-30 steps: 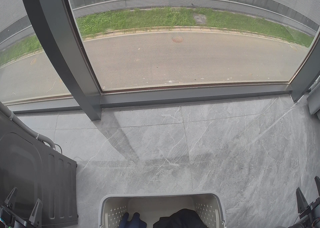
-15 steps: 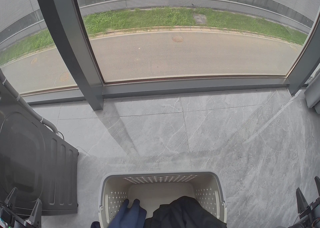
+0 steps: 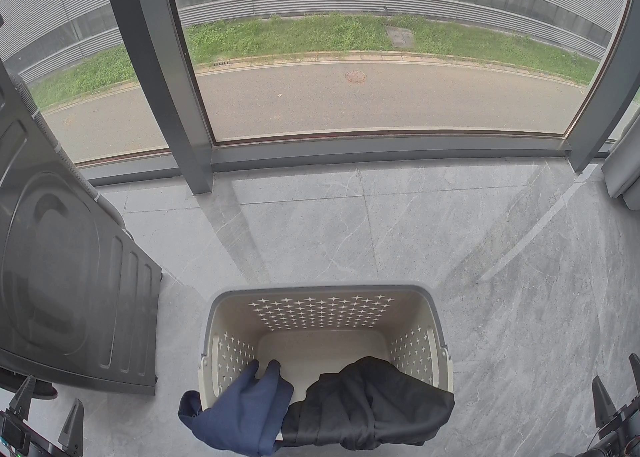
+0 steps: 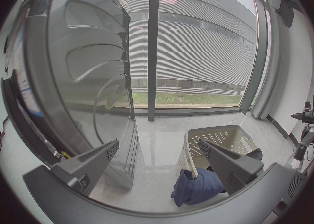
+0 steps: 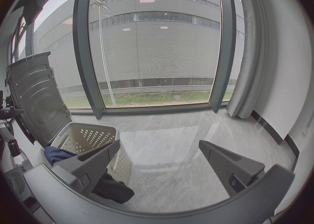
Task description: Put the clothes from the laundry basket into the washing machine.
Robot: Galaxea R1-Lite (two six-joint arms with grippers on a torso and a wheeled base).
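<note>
A beige laundry basket (image 3: 320,293) stands on the floor just ahead of me. A blue garment (image 3: 243,411) hangs over its near left rim and a black garment (image 3: 370,405) is draped over its near right side. The grey washing machine (image 3: 60,278) stands to the basket's left, showing a ribbed panel. My left gripper (image 3: 49,405) is low at the left, beside the machine, open and holding nothing (image 4: 158,143). My right gripper (image 3: 617,381) is low at the right, over bare floor, open and holding nothing (image 5: 159,144). The basket (image 5: 85,136) lies to its left.
Grey marble-look floor tiles (image 3: 400,225) stretch from the basket to a floor-length window with a dark frame post (image 3: 167,78). A grey curtain (image 3: 623,165) hangs at the far right, by a white wall (image 5: 287,87). Open floor lies right of the basket.
The head camera has shifted: the basket and washing machine sit higher and fuller in the picture. Both grippers hold the same places at the picture's lower corners.
</note>
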